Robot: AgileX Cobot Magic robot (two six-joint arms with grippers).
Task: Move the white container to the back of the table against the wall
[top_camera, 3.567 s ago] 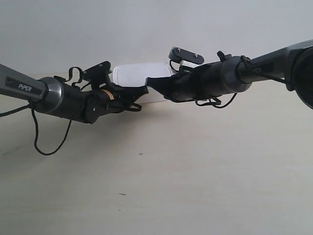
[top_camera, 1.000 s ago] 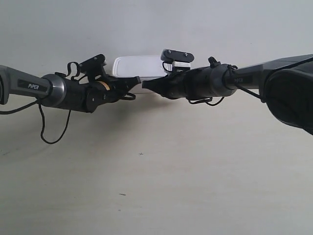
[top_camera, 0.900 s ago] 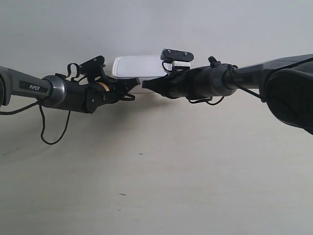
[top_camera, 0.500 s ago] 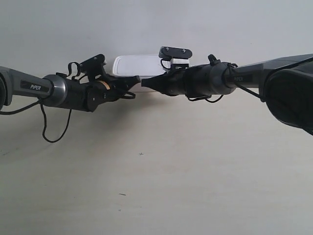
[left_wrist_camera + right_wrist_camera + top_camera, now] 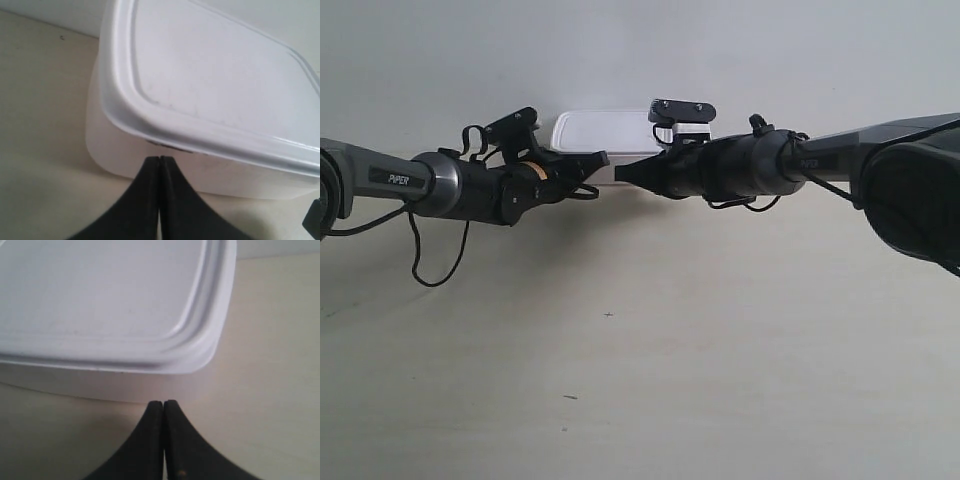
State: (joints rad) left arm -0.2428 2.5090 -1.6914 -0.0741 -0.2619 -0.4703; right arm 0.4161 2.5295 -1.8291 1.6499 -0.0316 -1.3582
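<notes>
The white container with its rimmed lid stands at the far end of the table, right at the foot of the wall. Both black arms reach to it from either side. In the left wrist view my left gripper is shut and empty, its tips touching the white container on its side wall just under the lid rim. In the right wrist view my right gripper is also shut and empty, its tips against the side of the white container near a rounded corner.
Loose black cables hang from the arm at the exterior view's left. A small camera bracket sits on top of the other arm. A few tiny dark specks mark the tabletop.
Over the earlier frames both arms have stretched farther back and the container has slid toward the wall. In the last half second the movement is slight.
</notes>
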